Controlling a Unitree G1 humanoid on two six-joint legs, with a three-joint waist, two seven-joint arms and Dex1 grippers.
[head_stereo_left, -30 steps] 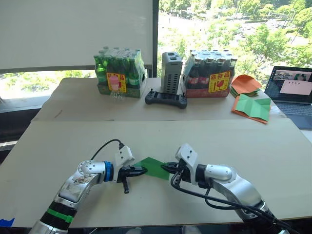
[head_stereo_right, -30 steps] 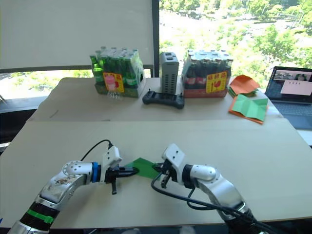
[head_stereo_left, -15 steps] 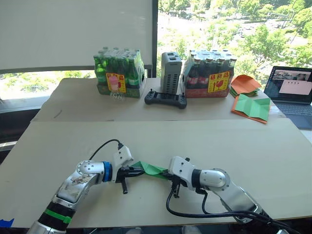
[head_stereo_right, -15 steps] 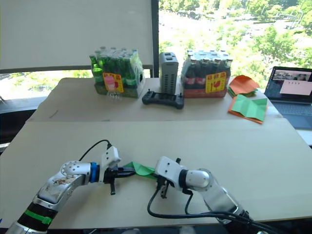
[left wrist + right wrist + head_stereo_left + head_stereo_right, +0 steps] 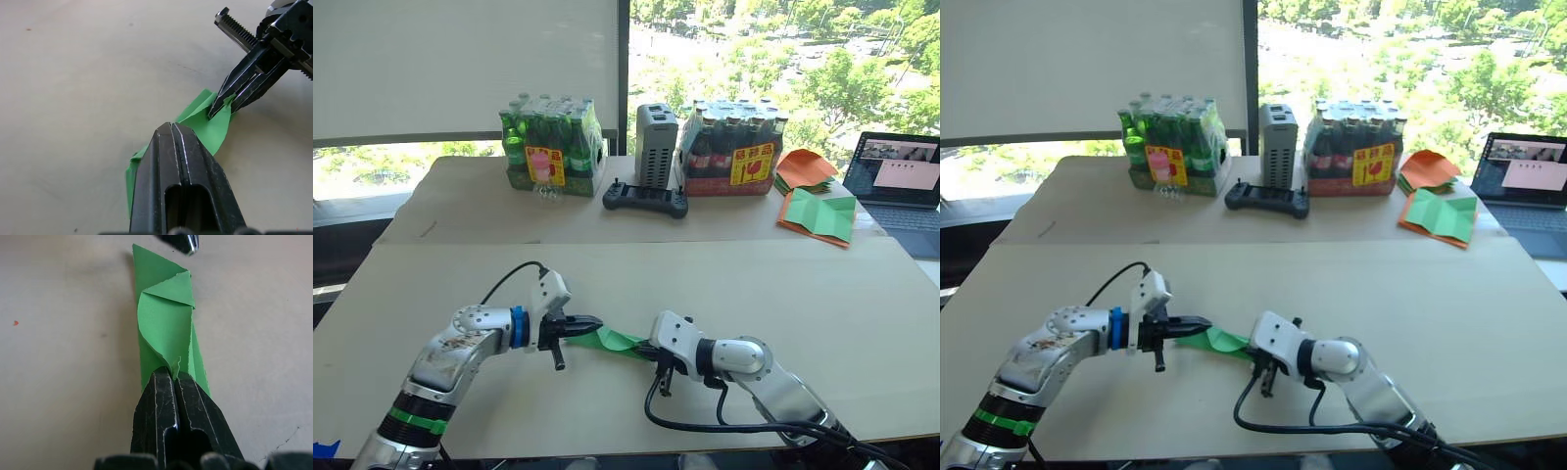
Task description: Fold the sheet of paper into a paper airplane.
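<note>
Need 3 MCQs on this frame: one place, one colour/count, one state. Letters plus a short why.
1. Where is the sheet of paper?
A. between the two tools
B. on the laptop
C. atop the bottle packs

2. How many shrink-wrapped bottle packs stand at the far edge?
A. one
B. two
C. four

3. State of the right tool?
A. open, empty
B. shut on the paper
C. holding the controller

Key: 1 A, the right tool pinches one end and the left tool is above the other. 2 B, a green pack and a dark pack. 3 B, the right wrist view shows the fingers closed on the green fold.

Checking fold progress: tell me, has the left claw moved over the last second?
Yes. The left claw shifted slightly toward the table's far edge, nearer the green bottle pack.
</note>
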